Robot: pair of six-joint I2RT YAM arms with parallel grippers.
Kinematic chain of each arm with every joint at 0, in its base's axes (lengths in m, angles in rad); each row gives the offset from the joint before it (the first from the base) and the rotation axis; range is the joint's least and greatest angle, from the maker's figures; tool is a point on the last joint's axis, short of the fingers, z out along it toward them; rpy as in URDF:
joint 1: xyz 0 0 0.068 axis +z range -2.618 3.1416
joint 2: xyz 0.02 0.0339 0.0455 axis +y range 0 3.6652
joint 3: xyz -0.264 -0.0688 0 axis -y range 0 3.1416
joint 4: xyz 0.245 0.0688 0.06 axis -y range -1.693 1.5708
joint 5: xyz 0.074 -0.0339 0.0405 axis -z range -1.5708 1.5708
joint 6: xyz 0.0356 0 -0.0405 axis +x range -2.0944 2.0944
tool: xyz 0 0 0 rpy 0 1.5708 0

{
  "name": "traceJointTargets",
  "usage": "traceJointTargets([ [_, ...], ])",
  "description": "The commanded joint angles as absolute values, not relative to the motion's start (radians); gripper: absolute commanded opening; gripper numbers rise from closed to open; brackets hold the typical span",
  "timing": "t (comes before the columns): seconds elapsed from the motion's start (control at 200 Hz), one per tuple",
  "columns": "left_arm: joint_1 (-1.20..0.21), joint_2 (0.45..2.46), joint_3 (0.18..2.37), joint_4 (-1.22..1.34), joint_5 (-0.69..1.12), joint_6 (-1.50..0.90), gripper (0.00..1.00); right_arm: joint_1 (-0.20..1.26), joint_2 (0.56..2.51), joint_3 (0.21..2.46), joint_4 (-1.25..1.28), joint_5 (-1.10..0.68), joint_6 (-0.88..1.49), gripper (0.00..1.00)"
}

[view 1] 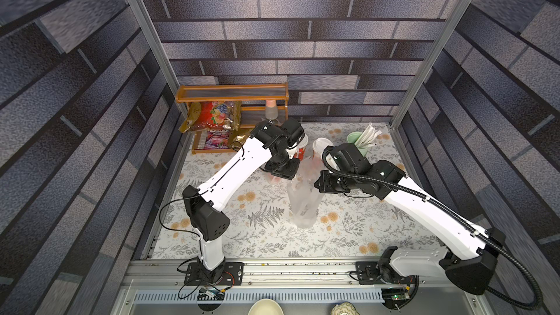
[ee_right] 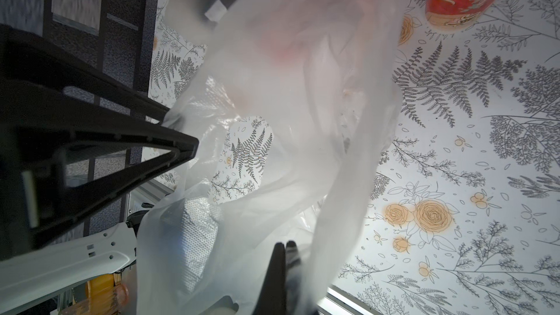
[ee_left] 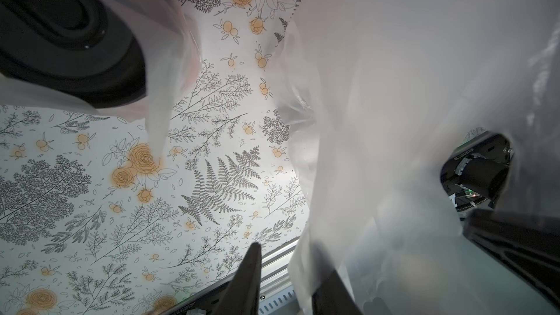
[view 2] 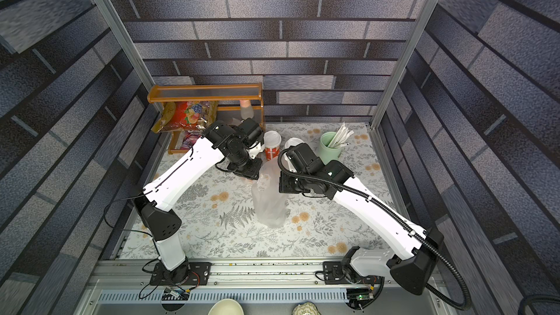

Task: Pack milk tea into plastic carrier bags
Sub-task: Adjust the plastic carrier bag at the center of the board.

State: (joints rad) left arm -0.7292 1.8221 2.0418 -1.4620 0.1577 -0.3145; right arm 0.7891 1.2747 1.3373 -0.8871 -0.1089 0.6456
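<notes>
Bag stands upright mid-surface, in front of the shelf on the arm-base side. It is held up between both arms, and its lower end seems to reach the surface.

Right gripper: fingers together, clamped on film at the bag's upper part. Left gripper: fingers apart with a fold of bag film hanging between them, not yet pinched.

Two red white-lid cups stand upright beside the shelf, just past the bag's top. One is in clear view. The other is partly behind the right arm. Their red bodies show in the right wrist view.

Black lid shows in the left wrist view with film across it. Can't tell if it's inside a bag.

Straw cup sits at the back of the surface, farther from the shelf than the cups. Packets lie on the shelf.
</notes>
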Motion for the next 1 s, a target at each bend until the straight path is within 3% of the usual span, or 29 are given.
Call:
traceJointTargets([
  [0.0,-0.723,1.781,2.016,-1.440,0.195,-0.333,0.38,0.782,1.267,1.339,-0.913,-0.105,0.649,0.00],
  [0.06,-0.734,1.790,2.013,-1.427,0.205,-0.342,0.45,0.782,1.269,1.342,-0.910,-0.107,0.650,0.00],
  [0.165,-0.747,1.802,2.018,-1.421,0.198,-0.352,0.43,0.783,1.270,1.345,-0.910,-0.107,0.652,0.00],
  [0.526,-0.714,1.686,1.900,-1.340,0.220,-0.393,0.03,0.781,1.274,1.376,-0.977,-0.030,0.653,0.00],
  [0.997,-0.537,1.402,1.511,-1.120,0.358,-0.515,0.00,0.778,1.332,1.397,-0.942,-0.090,0.640,0.00],
])
